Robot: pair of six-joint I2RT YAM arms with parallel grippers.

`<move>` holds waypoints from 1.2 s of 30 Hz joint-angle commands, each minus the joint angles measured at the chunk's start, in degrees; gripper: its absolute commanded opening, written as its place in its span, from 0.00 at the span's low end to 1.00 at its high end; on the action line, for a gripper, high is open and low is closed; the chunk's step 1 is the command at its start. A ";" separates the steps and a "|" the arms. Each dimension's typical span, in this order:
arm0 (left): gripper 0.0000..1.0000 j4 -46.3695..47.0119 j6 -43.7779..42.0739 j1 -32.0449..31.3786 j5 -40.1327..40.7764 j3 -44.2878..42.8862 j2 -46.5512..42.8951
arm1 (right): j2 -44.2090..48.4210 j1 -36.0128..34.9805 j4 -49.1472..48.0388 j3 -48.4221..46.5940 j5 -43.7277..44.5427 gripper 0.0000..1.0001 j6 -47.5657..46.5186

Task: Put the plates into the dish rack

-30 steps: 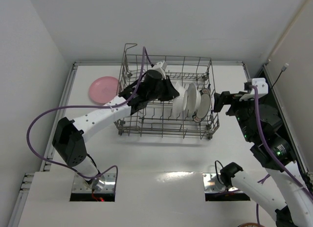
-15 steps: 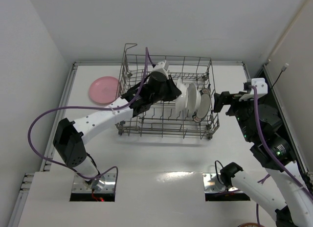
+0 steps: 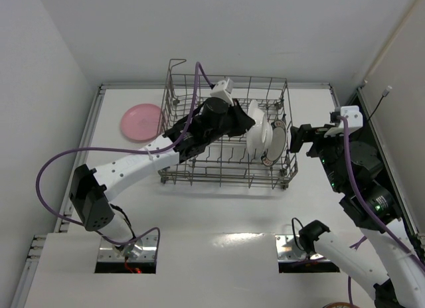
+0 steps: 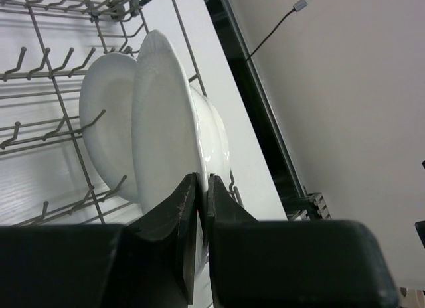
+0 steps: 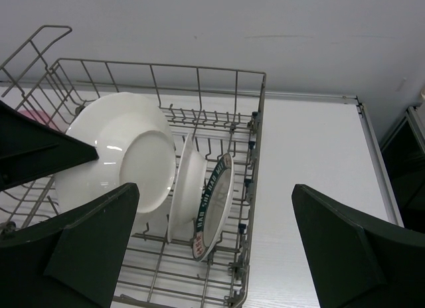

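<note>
The grey wire dish rack (image 3: 226, 180) stands mid-table. My left gripper (image 3: 247, 121) reaches into it and is shut on the rim of a white plate (image 3: 256, 133). The left wrist view shows the jaws (image 4: 202, 178) pinching that rim (image 4: 163, 122). The plate stands on edge beside a second white plate (image 5: 189, 188) and the teal-rimmed plate (image 5: 216, 208), both upright in the rack's right end. The pink plate (image 3: 141, 121) lies flat on the table left of the rack. My right gripper (image 3: 299, 139) is open and empty just outside the rack's right side.
The rack's tall wire sides (image 5: 255, 142) and rows of tines (image 4: 40, 62) surround the plates. A raised wire handle (image 3: 174, 66) stands at the rack's far left corner. The table's right edge (image 3: 339, 105) is close behind my right gripper.
My left gripper has carried the white plate to the right inside the rack, up beside the other two plates. The right arm has not moved.
</note>
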State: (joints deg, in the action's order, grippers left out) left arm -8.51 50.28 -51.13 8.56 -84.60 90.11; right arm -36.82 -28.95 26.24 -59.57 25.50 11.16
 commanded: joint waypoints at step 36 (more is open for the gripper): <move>0.02 6.59 4.65 2.36 -5.56 0.68 7.37 | -0.89 0.30 -1.19 0.86 1.05 0.99 -1.40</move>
State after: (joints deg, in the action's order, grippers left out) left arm -5.98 53.87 -48.23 7.81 -79.48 96.38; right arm -37.41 -28.95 26.28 -58.83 25.52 10.39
